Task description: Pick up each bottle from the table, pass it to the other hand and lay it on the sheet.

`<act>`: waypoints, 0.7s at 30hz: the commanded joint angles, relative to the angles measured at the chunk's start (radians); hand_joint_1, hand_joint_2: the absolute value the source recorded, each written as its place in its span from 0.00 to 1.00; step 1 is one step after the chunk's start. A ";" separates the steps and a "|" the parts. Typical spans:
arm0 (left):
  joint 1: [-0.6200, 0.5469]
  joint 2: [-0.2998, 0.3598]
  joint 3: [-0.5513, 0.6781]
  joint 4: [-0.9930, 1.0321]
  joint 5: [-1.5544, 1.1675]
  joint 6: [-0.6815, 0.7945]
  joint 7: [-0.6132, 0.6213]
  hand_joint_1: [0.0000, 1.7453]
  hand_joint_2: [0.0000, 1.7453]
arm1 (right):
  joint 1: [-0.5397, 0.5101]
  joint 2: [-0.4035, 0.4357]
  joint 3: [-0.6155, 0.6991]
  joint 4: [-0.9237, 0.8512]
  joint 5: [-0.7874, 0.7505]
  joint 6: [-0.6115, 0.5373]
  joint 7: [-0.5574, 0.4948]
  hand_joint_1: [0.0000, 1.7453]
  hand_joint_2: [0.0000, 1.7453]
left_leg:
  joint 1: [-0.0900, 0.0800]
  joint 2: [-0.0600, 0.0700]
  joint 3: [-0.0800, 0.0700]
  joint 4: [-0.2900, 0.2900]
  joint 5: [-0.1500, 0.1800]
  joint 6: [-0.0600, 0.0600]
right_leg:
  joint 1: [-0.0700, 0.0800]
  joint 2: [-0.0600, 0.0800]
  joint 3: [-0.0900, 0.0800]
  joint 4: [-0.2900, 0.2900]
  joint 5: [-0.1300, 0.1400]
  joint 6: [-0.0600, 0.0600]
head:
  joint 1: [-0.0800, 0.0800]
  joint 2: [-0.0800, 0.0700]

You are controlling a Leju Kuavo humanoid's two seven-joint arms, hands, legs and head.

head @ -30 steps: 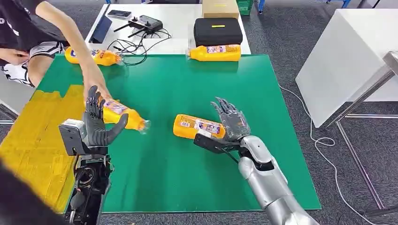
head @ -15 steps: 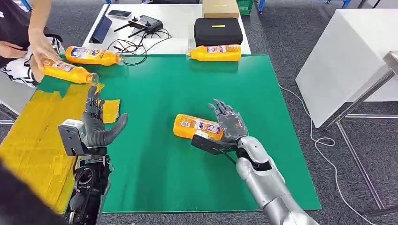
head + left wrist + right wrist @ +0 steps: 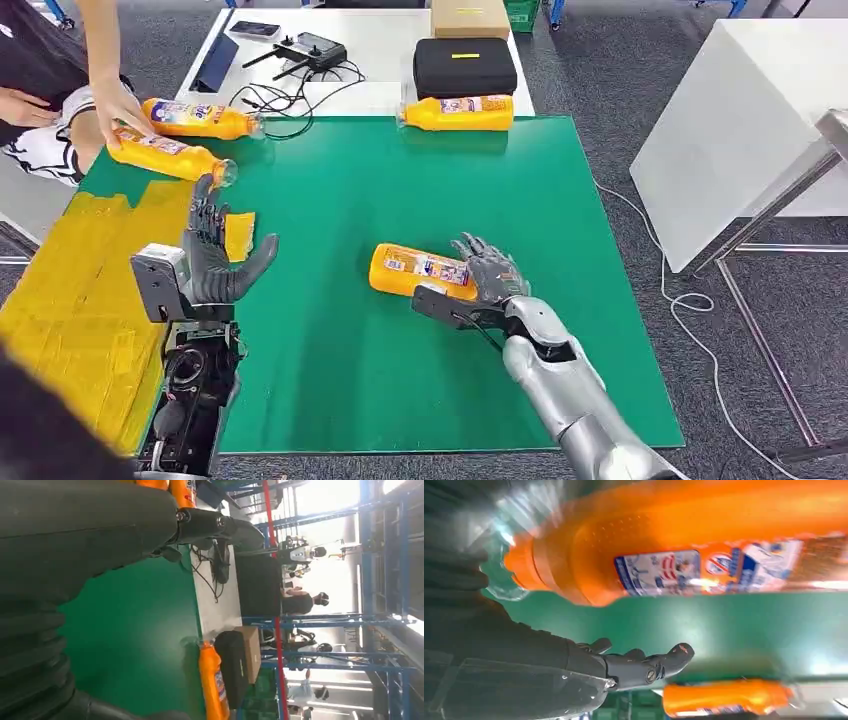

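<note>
Head view: your right hand (image 3: 490,275) spread, touching bottle (image 3: 420,269) mid-mat, no grasp yet. Left hand (image 3: 215,262) empty, fingers apart, beside yellow sheet (image 3: 80,280). Handover, placing remain. Three bottles wait.

The left hand (image 3: 215,262) is held upright above the table, fingers spread and thumb out, with nothing in it. The right arm is stretched forward and the right hand (image 3: 490,277) is laid against a bottle (image 3: 420,270), fingers not yet closed.
</note>
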 commanded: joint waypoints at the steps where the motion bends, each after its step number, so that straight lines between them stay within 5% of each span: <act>1: -0.070 0.009 -0.027 0.103 0.015 0.008 -0.007 0.00 1.00 | -0.097 0.028 0.022 0.194 0.019 0.007 0.054 0.00 1.00 | 0.000 0.001 0.007 -0.001 -0.002 -0.001 | 0.000 -0.001 0.006 0.000 -0.002 0.000 | 0.000 0.000; 21: -0.059 0.005 -0.090 0.027 0.002 0.020 0.020 0.00 1.00 | -0.113 0.062 0.013 0.290 0.070 0.071 0.206 0.04 1.00 | 0.000 0.000 0.007 -0.001 -0.002 -0.001 | 0.001 -0.002 0.006 -0.001 -0.002 0.000 | 0.000 0.000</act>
